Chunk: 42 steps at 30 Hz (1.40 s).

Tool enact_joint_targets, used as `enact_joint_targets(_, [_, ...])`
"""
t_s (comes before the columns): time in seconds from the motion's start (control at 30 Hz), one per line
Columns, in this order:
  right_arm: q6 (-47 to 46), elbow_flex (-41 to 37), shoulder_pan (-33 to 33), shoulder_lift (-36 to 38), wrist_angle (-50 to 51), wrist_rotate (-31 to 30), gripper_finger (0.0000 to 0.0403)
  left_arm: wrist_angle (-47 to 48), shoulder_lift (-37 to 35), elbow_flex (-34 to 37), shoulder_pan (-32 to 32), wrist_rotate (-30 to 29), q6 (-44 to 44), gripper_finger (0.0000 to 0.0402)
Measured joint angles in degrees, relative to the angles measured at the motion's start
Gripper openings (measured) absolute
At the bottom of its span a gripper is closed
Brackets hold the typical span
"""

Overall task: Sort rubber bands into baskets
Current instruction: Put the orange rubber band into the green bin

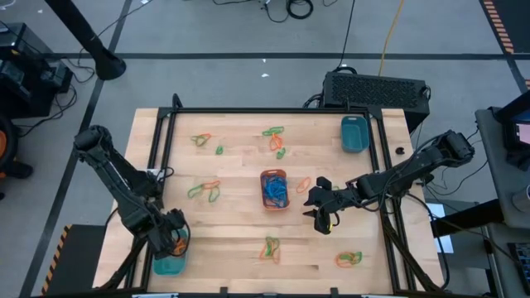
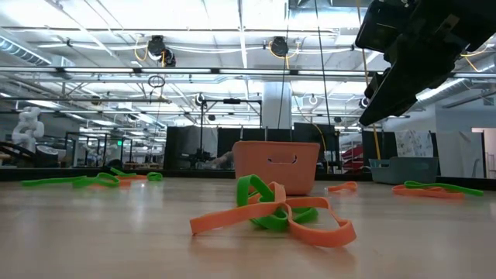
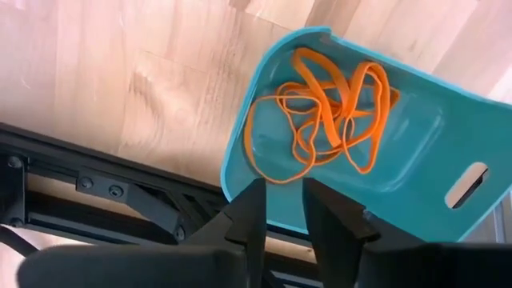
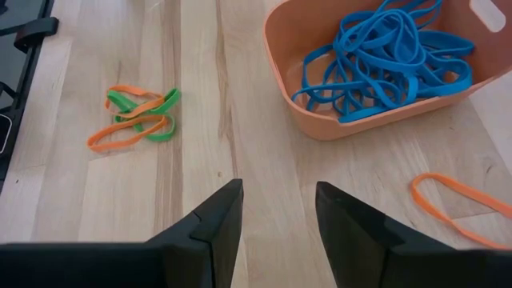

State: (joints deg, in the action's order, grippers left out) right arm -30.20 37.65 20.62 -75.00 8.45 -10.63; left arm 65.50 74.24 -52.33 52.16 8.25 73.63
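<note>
Left gripper (image 3: 280, 210): over the near-left corner teal basket (image 3: 416, 160), fingers slightly parted, empty; orange bands (image 3: 320, 112) lie inside.
Right gripper (image 4: 276, 216): hovering right of the tabletop's centre, fingers spread, empty.
Orange basket (image 1: 274, 189): centre, holding blue bands (image 4: 384, 56).
Second teal basket (image 1: 354, 133): far-right corner.
Open room: bare wood (image 1: 240, 240) along the near edge between loose band clusters (image 1: 271, 248).

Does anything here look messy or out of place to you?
Yes: small clumps of orange and green rubber bands lie scattered loose across the table, outside the baskets. Nothing looks damaged; the orange basket holds only blue ones.
</note>
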Motion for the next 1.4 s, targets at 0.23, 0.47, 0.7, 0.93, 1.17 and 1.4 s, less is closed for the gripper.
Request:
enact_joint_targets(0.23, [0.79, 0.0, 0.0, -0.02, -0.04, -0.24, 0.0151, -3.95, -0.26, -0.99, -6.39, -17.94, -16.25, 0.0093])
enact_joint_targets(0.47, [3.02, 0.0, 0.0, 0.0, -0.38, -2.99, 0.0151, -22.57, -0.27, -1.01, -16.12, -53.46, -50.94, 0.0093])
enact_joint_targets(0.7, [5.16, 0.0, -1.58, -0.01, -0.36, -10.13, 0.0151, -37.93, 0.01, -0.75, -38.54, -39.63, -72.41, 0.0093])
enact_joint_targets(0.93, [6.43, 0.0, -9.3, 0.0, -0.13, -10.13, 0.0151, -54.43, 1.25, -0.71, -59.17, -20.97, -81.5, 0.0093])
enact_joint_targets(1.17, [11.51, 0.0, -23.66, -0.38, -2.15, -5.58, 0.0151, -67.23, 8.72, -0.67, -69.68, -5.26, -77.08, 0.0093])
enact_joint_targets(1.4, [26.31, 0.02, -35.78, -3.68, -12.44, 7.31, 0.0151, -75.79, 9.38, -0.69, -70.08, -0.26, -81.74, 0.0093])
